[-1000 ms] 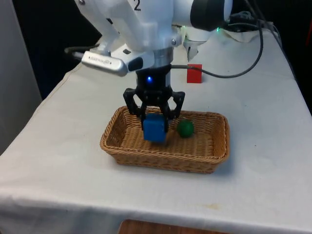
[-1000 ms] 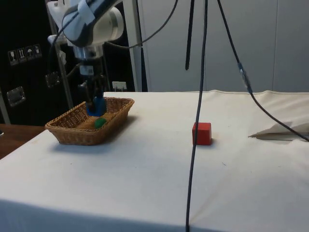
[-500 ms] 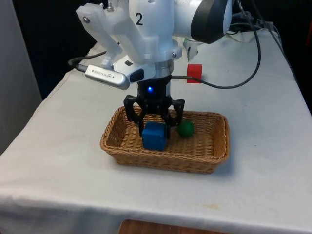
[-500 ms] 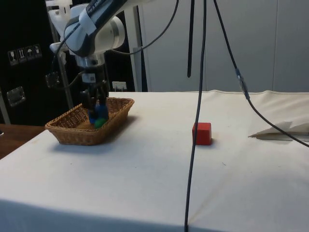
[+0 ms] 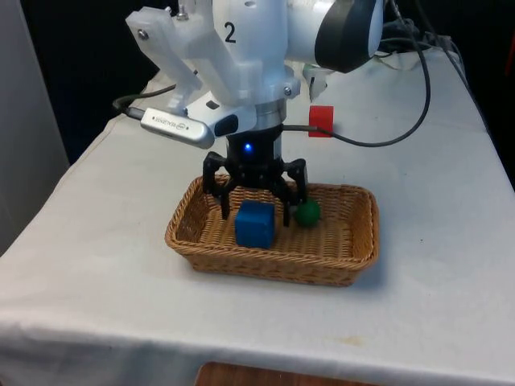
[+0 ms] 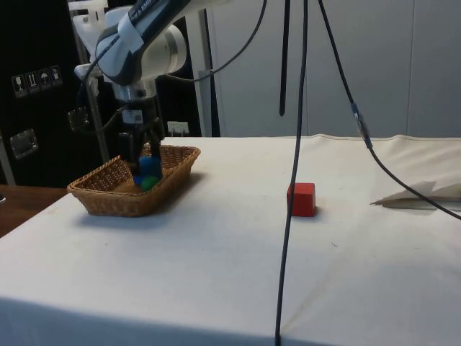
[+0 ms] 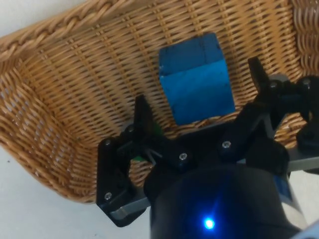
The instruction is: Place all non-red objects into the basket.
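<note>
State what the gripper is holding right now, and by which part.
Nothing is held. The gripper is open, its fingers spread clear of the blue cube, which rests on the floor of the basket beside the green ball.

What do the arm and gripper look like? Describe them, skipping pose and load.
The arm has smooth white shells with a black joint band, and black cables trail from it. The gripper is black, with two slim fingers on jointed, bolted links.
</note>
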You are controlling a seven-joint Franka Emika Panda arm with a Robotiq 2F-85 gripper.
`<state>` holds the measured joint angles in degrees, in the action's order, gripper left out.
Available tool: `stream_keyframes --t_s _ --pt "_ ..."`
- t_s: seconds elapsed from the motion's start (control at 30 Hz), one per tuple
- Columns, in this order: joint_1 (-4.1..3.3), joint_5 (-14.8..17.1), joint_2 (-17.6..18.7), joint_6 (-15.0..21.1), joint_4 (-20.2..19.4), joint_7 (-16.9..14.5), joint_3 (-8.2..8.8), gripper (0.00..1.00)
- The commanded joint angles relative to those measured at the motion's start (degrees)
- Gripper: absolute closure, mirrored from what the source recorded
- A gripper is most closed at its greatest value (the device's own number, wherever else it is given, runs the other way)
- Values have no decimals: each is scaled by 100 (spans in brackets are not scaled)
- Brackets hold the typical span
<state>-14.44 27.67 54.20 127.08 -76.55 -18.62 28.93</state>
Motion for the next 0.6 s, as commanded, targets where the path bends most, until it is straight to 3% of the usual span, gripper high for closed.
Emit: stream_keyframes --t_s 0.0,0.03,0.07,0.1,0.3,0.33,0.37,0.57 --pt "-23 -6 -103 -57 -63 6 6 0" --pt "-57 -17 -183 -120 -115 6 29 0" --pt "-17 0 -97 -132 -17 0 11 0" --pt "-74 -23 -229 -160 -149 6 40 0" --pt "-189 -115 -544 -321 -435 23 69 0" --pt "-132 -97 -481 -355 -327 17 23 0" --pt "-223 -160 -665 -355 -550 34 74 0" --pt "-332 -327 -1094 -464 -963 63 69 0"
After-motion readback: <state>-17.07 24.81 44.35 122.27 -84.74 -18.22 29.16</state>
